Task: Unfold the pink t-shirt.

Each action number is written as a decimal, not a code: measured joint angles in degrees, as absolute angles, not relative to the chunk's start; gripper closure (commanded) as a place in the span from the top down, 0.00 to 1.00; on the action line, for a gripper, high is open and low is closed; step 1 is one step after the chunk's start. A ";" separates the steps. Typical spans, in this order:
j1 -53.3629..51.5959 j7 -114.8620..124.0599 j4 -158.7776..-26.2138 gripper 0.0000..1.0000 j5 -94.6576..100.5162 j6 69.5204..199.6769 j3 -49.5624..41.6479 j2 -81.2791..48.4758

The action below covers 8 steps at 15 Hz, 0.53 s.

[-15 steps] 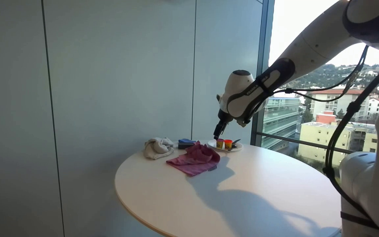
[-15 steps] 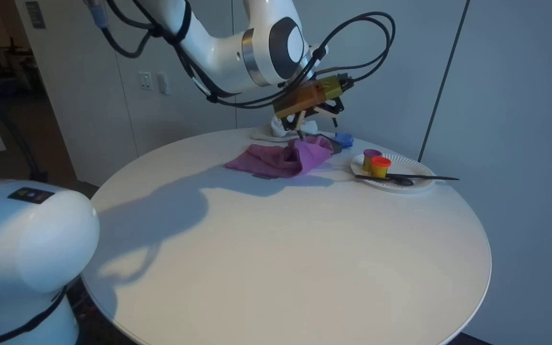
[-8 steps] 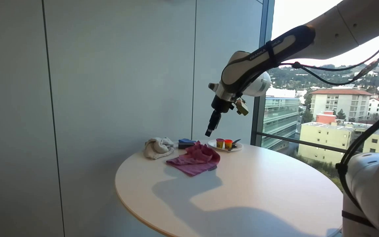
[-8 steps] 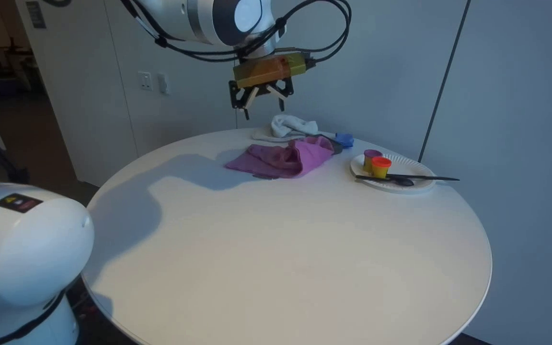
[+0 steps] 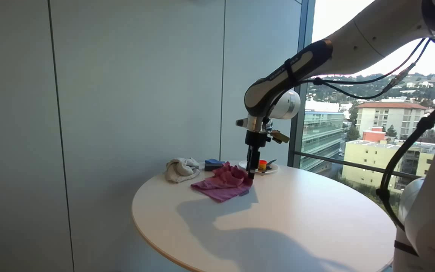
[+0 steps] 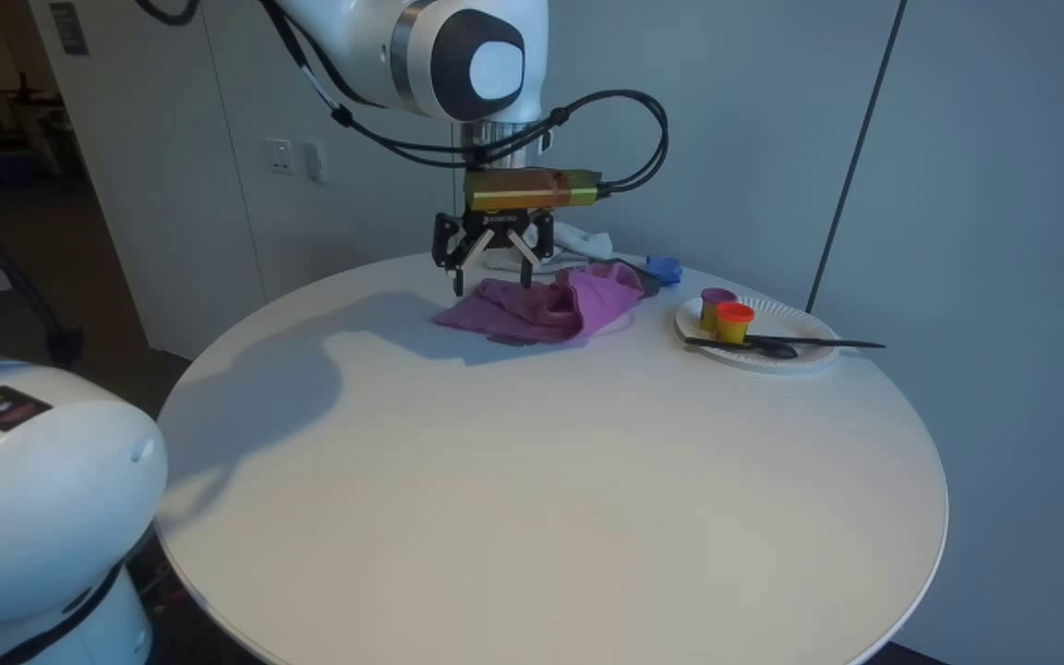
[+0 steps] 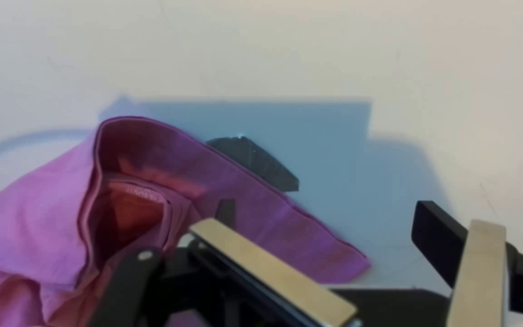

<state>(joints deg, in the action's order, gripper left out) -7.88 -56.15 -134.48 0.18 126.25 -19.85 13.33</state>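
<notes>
Your jaws point straight down, spread wide apart with nothing held between them. In an exterior view, the soft, wrinkled magenta-pink fabric t-shirt (image 6: 546,316) lies bunched toward the far edge of the round white counter (image 6: 587,480), one pointed flap spread flat toward the left edge and a thicker fold raised on the right. From the wrist you see one side of the jaws over the shirt and the other past its border, over bare counter; you cannot tell whether either touches anything. A dark flat piece (image 7: 257,161) pokes out from under the shirt, on the side facing the near edge. Beyond the shirt, closer to the far edge, you have a crumpled off-white cloth (image 6: 583,242), and just beside that a dark block-shaped item (image 6: 648,284) with a bright blue piece (image 6: 665,269) by it. Toward the right edge, a white paper plate (image 6: 791,321) carries a purple-lidded yellow tub (image 6: 709,314), a red-lidded yellow tub (image 6: 733,328), a black spoon (image 6: 777,350) and a long black utensil (image 6: 851,344) that reaches past the plate's rim.
</notes>
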 measured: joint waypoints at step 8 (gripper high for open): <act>-1.51 -58.25 -129.03 1.00 2.18 126.27 -12.67 4.45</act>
